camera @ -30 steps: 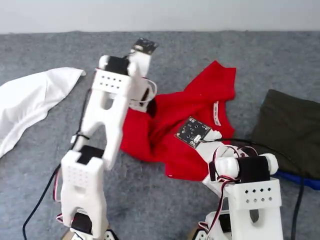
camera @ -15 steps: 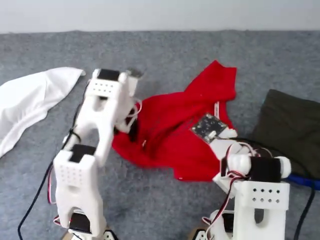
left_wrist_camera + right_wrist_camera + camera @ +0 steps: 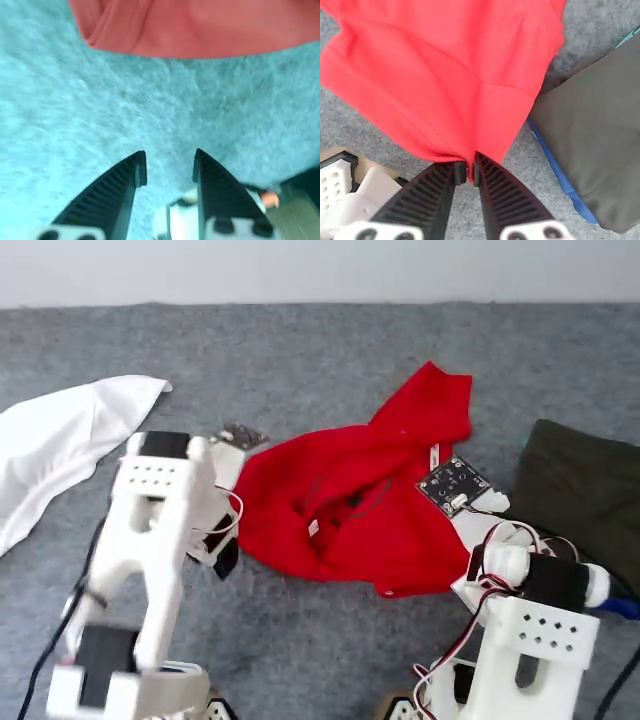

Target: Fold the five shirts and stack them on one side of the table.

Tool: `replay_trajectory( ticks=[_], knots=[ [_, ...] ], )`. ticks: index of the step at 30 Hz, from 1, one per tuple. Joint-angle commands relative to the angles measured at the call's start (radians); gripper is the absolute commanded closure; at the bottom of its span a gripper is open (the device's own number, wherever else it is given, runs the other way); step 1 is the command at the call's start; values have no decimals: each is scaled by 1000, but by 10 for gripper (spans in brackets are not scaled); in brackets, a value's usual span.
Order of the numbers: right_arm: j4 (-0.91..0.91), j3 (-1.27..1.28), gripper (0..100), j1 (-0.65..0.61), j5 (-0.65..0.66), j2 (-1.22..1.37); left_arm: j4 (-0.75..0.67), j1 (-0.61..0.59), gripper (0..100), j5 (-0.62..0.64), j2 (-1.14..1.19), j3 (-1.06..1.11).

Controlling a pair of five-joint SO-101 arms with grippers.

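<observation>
Robot test bench: grey felt point(image 3: 400, 350), white wall point(image 3: 320, 270)

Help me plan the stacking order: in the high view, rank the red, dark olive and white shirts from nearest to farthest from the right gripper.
1. Red shirt: centre, its hem pinched by the right gripper.
2. Dark olive shirt: at the right, just past the red one.
3. White shirt: far left, well apart.

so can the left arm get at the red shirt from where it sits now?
Probably yes. The left tool is open over bare grey table cover, and the near edge of the red shirt lies just ahead of it with nothing in between.
</observation>
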Motion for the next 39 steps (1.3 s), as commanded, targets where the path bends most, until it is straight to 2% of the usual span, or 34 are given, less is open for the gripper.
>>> replay_trajectory(
  ticks=[1,5,11,15,22,27,32,36,39],
  knots=[
    [1,-3,988,-15,6,-13,-31,21,844,54,-143,-53],
    [54,-3,988,-102,2,-13,-115,94,844,141,-107,-119],
    [67,-3,988,-171,-38,-13,-203,222,830,256,115,-232],
    [67,-3,988,-179,-41,-13,-176,230,746,354,298,-375],
    [65,-3,988,-174,-41,-13,-120,229,743,368,548,-558],
    [65,-3,988,-171,-41,-13,-118,232,818,364,631,-607],
    [65,-3,988,-171,-41,-13,-60,201,991,307,663,-608],
    [56,-3,988,-170,-41,-13,21,144,988,282,569,-602],
    [45,-3,988,-166,-41,-13,23,78,988,259,417,-527]
  ],
)
